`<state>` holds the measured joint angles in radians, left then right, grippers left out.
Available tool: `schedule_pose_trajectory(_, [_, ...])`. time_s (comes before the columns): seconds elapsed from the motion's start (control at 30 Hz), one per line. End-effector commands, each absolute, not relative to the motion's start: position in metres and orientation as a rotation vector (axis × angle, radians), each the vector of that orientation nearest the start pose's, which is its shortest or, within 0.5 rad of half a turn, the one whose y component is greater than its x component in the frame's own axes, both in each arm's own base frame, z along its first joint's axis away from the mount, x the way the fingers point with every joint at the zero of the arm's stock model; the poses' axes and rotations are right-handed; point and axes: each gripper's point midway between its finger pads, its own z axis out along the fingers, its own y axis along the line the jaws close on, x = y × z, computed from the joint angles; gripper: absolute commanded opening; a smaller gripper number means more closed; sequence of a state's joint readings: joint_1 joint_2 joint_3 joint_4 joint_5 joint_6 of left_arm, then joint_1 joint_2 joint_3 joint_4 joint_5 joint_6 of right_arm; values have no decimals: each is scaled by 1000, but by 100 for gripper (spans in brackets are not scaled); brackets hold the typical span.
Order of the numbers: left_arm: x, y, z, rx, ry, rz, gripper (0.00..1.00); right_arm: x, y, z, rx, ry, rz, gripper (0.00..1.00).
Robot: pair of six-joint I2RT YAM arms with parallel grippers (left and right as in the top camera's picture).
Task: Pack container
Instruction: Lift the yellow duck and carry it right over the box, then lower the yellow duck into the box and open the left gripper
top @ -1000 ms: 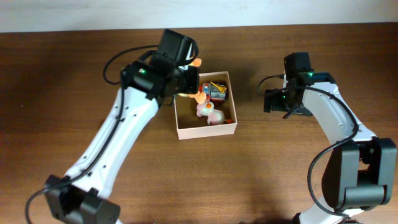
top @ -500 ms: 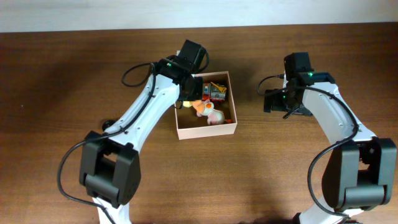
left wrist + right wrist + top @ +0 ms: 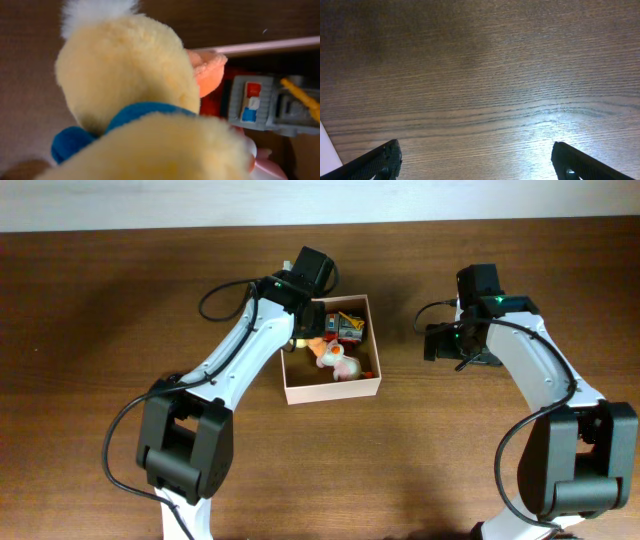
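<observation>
The container (image 3: 333, 391), a white-walled box with a tan inside, stands mid-table. My left gripper (image 3: 302, 332) hangs over its back-left corner, shut on a yellow plush duck (image 3: 125, 75) with a blue collar and an orange beak. The duck fills the left wrist view and hides the fingers. In the overhead view only a bit of the duck (image 3: 316, 346) shows beside the arm. A grey-and-red toy truck (image 3: 348, 327) and a pink-and-white toy (image 3: 343, 365) lie inside the box. My right gripper (image 3: 480, 165) is open over bare table, to the right of the container.
The dark wooden table (image 3: 450, 460) runs out on all sides of the box. In the left wrist view the container's rim (image 3: 260, 46) shows behind the duck, with the toy truck (image 3: 270, 102) under it. A pale wall (image 3: 320, 200) borders the table's far edge.
My left arm has swung round and come down, bringing the duck from above the container's back-left corner down to the box's left side. The right arm has stayed still.
</observation>
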<state>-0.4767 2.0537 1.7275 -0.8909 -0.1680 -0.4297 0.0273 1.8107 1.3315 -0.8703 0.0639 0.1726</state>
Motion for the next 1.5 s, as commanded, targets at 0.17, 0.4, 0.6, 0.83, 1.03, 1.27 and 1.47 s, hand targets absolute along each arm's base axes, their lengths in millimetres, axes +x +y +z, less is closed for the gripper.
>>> schedule_pose_trajectory(0.17, [431, -187, 89, -59, 2783, 31, 2, 385, -4, 81, 229, 2875, -80, 99])
schedule_pose_trajectory(0.4, [422, -182, 86, -152, 2817, 45, 2, 385, -5, 81, 229, 2875, -80, 99])
schedule_pose_trajectory(0.6, [414, -189, 83, -140, 2860, -7, 2, 385, -4, 81, 229, 2875, -80, 99])
schedule_pose_trajectory(0.83, [411, -196, 83, -70, 2860, 1, 2, 385, -4, 81, 229, 2875, -80, 99])
schedule_pose_trajectory(1.03, [407, -196, 82, -46, 2873, 12, 2, 385, -4, 81, 229, 2875, -80, 99])
schedule_pose_trajectory(1.27, [403, -197, 81, -9, 2886, 26, 2, 385, -4, 81, 229, 2875, -80, 99])
schedule_pose_trajectory(1.47, [402, -197, 78, -9, 2887, 26, 2, 385, -4, 81, 229, 2875, -79, 99])
